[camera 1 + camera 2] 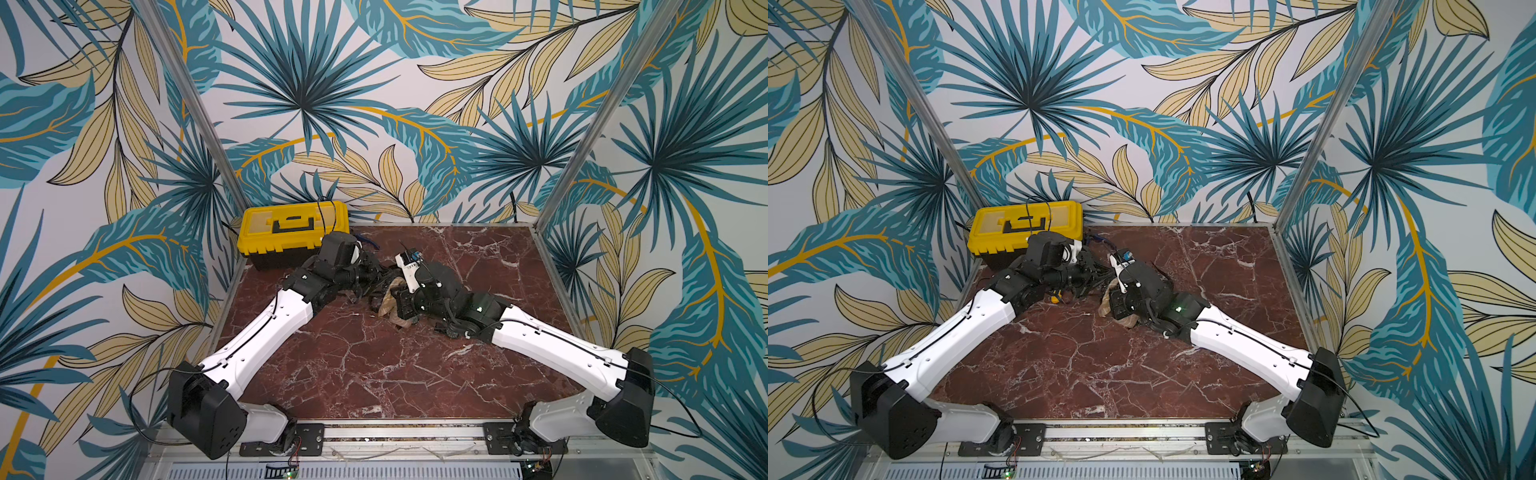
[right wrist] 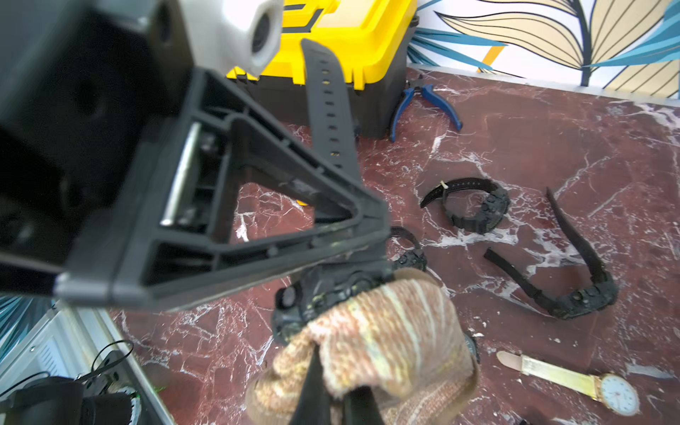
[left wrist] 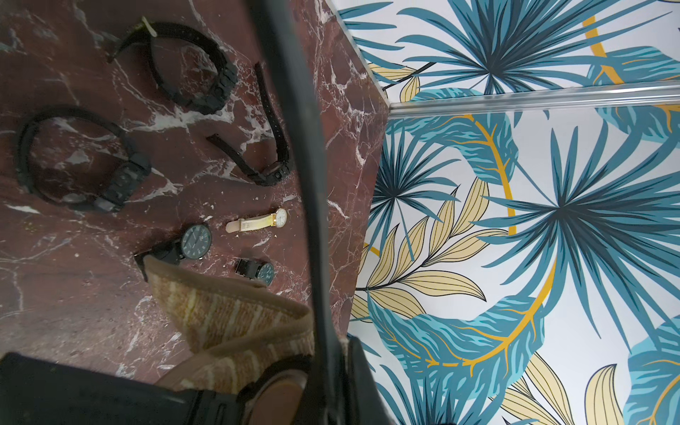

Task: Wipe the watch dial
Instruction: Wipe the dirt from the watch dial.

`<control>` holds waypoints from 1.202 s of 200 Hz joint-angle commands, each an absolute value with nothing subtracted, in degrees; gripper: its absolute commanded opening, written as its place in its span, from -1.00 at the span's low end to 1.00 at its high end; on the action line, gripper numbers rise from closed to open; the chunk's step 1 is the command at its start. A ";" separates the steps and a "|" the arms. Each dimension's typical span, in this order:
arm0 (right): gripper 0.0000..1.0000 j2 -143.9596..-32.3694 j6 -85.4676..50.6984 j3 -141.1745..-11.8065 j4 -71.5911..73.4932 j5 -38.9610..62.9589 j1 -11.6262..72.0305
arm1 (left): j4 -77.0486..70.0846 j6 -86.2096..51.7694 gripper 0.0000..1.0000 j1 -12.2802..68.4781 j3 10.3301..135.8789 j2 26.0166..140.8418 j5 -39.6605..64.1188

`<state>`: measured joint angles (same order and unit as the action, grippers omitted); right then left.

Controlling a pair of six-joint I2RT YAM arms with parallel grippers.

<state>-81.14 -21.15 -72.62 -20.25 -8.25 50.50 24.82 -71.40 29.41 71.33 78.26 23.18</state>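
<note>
Both clenched: my left claw (image 2: 364, 250) holds the black watch (image 2: 323, 290), my right claw (image 2: 335, 397) presses the cloth (image 2: 390, 331) on its dial, wiping step; next needs gentle rubbing strokes.

Black chunky watch (image 2: 320, 294), strap extended straight; tan striped cloth (image 2: 390, 327) pressed over its dial

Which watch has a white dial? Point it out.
The gold-cased watch with the cream strap; it alone is light-coloured, not black.
</note>
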 commanded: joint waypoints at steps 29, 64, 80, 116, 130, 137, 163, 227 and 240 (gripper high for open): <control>-1.00 -85.65 -21.42 -71.69 -20.61 -2.26 50.17 | 24.70 -71.81 -1.00 31.38 76.35 78.74 29.38; -1.00 -86.03 -18.94 -73.52 -20.98 1.15 52.46 | 24.26 -72.20 -1.00 31.38 77.09 80.26 29.48; -1.00 -84.58 -18.23 -72.83 -18.39 3.32 52.91 | 24.26 -72.20 -1.00 31.42 76.18 80.42 29.60; -1.00 -80.27 -18.66 -71.45 -13.53 -1.74 52.98 | 24.17 -72.25 -1.00 31.55 71.82 79.54 29.61; -1.00 -79.47 -17.85 -71.51 -13.05 -6.72 52.63 | 24.16 -72.09 -1.00 31.81 70.62 79.13 29.79; -1.00 -79.45 -18.13 -71.70 -13.06 -8.63 52.05 | 24.17 -72.00 -1.00 31.95 70.05 78.73 29.87; -1.00 -80.54 -21.13 -70.78 -14.44 -11.02 49.00 | 24.17 -71.98 -1.00 31.95 68.77 77.62 29.53; -1.00 -85.87 -21.63 -71.52 -22.75 -5.08 48.17 | 23.98 -71.59 -1.00 31.99 74.21 79.21 29.89; -1.00 -85.98 -19.69 -71.73 -22.68 -1.28 48.89 | 23.97 -71.33 -1.00 31.91 75.49 80.15 30.14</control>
